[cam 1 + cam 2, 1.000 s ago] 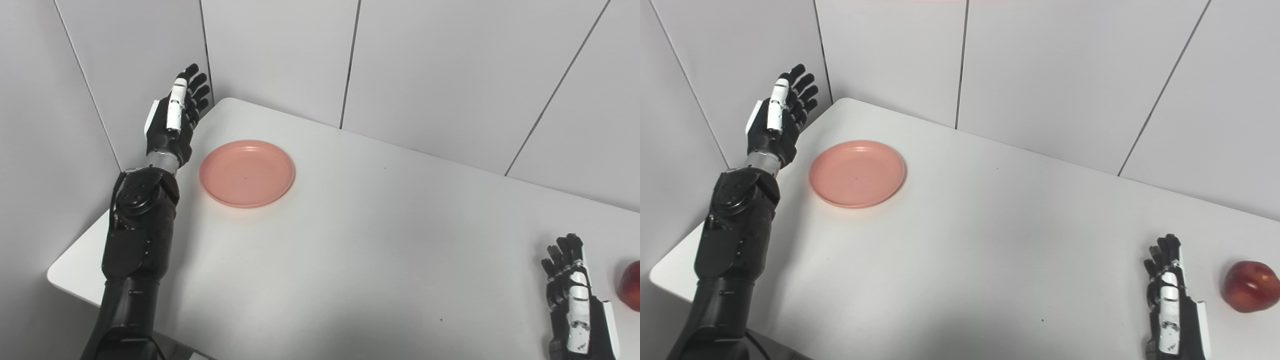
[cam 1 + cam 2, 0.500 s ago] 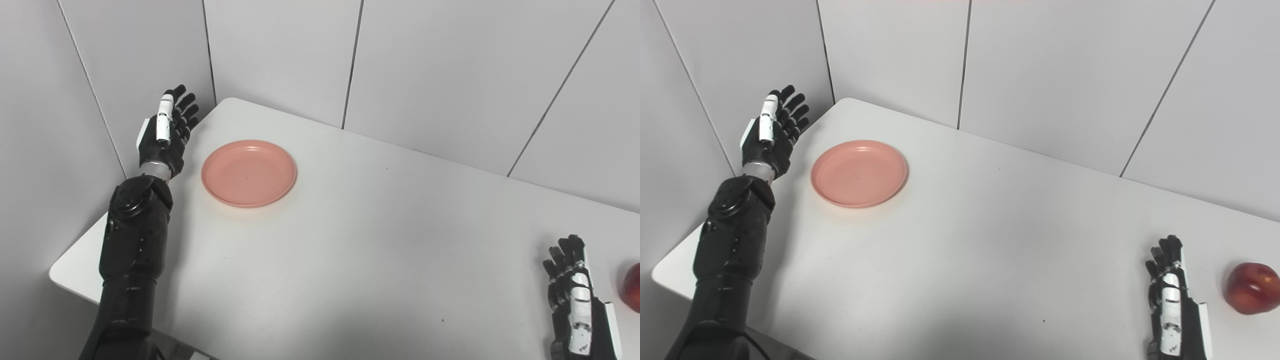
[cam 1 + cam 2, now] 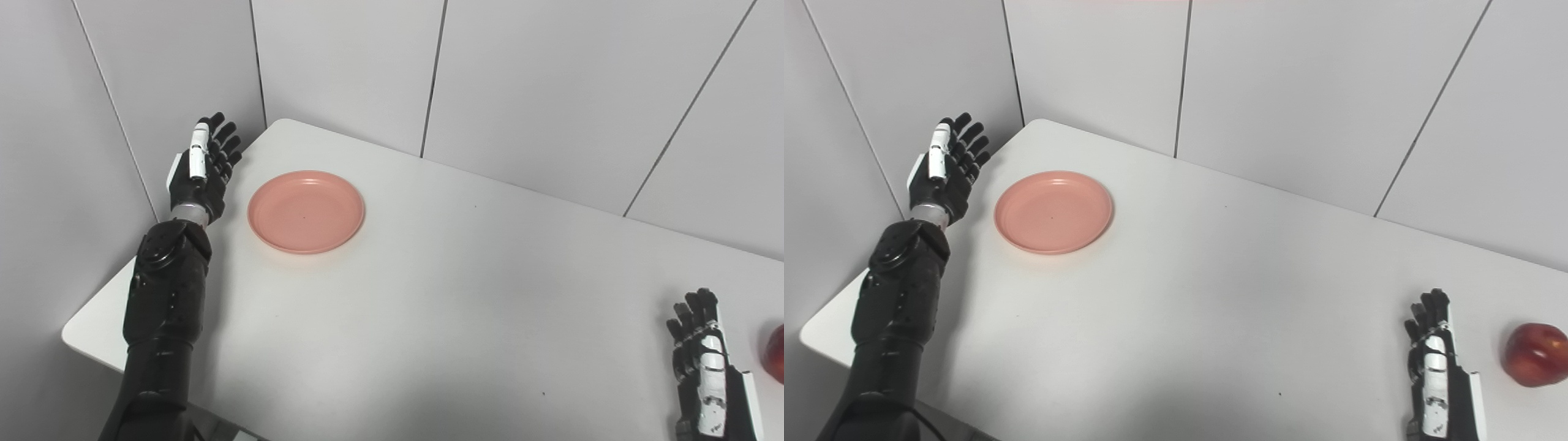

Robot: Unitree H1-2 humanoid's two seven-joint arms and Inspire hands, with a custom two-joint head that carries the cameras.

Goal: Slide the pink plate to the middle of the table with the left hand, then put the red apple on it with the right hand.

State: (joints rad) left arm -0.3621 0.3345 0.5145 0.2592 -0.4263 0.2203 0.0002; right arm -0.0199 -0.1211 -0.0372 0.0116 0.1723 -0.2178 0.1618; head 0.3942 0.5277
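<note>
The pink plate lies flat on the white table near its far left corner. My left hand is open, fingers up and spread, just left of the plate and apart from it, over the table's left edge. The red apple sits at the table's right side, cut off by the edge in the left eye view. My right hand is open and empty, resting low just left of the apple and not touching it.
Grey wall panels close in behind the table and along its left side, close to my left hand. The table's left corner edge is near my left forearm.
My left hand has come down and a little to the left beside the plate. The camera has shifted slightly. The plate, the apple and my right hand have not moved.
</note>
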